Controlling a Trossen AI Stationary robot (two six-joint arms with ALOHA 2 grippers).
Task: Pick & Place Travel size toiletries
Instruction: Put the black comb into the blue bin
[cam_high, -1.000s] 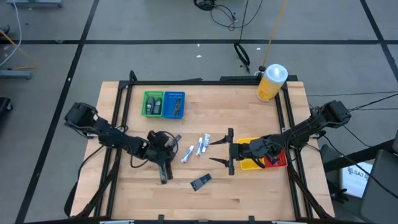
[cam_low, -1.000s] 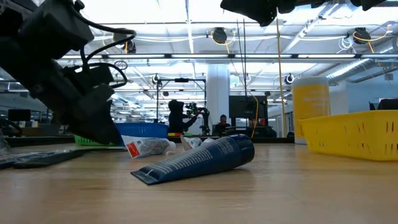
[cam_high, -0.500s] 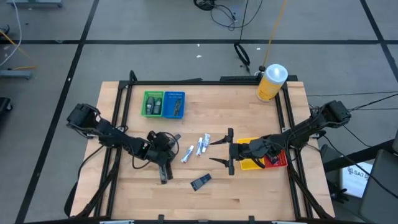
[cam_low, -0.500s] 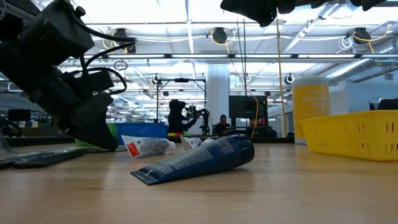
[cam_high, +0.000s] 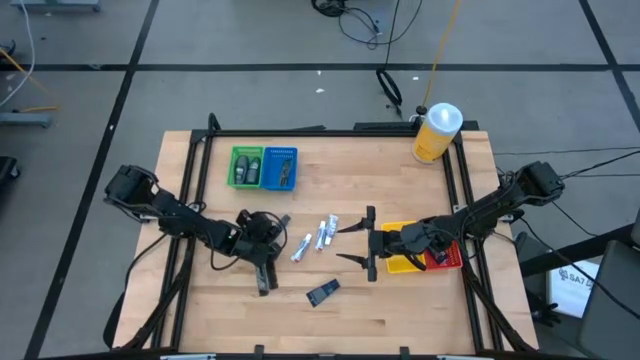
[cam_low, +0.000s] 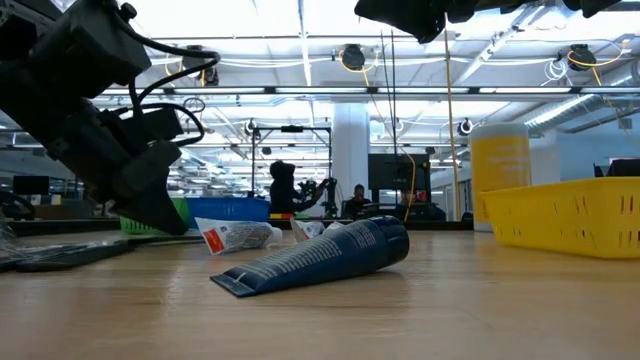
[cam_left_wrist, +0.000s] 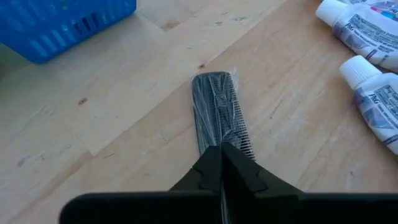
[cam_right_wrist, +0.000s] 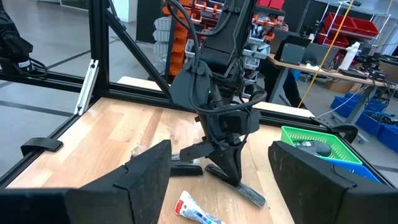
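Observation:
A black comb in clear wrap (cam_left_wrist: 214, 106) lies on the wood left of centre (cam_high: 283, 221), and my left gripper (cam_left_wrist: 222, 148) (cam_high: 270, 236) is shut on its middle. Two white mini tubes (cam_high: 322, 233) and a third (cam_high: 300, 248) lie just right of it. A dark blue tube (cam_high: 322, 292) (cam_low: 320, 258) lies nearer the front edge. My right gripper (cam_high: 366, 241) hovers open right of the white tubes, holding nothing. My left gripper pinches the comb's middle between its two fingers (cam_left_wrist: 208, 171), which meet in a closed point. The fingers slant down and lie along the comb. The comb's length stretches away from the fingers, flat on the wood as far as I can see.
A green tray (cam_high: 246, 166) and a blue tray (cam_high: 281, 168) with items stand at the far left. A yellow tray (cam_high: 400, 264) and a red tray (cam_high: 447, 256) sit under the right arm. A large yellow bottle (cam_high: 436, 132) stands far right. A dark long piece (cam_high: 265, 282) lies near my left gripper.
My left gripper has shut on the comb's middle; in the low view its dark outline has drawn narrower and shifted a little to the left. The comb, tubes and right arm have stayed in place.

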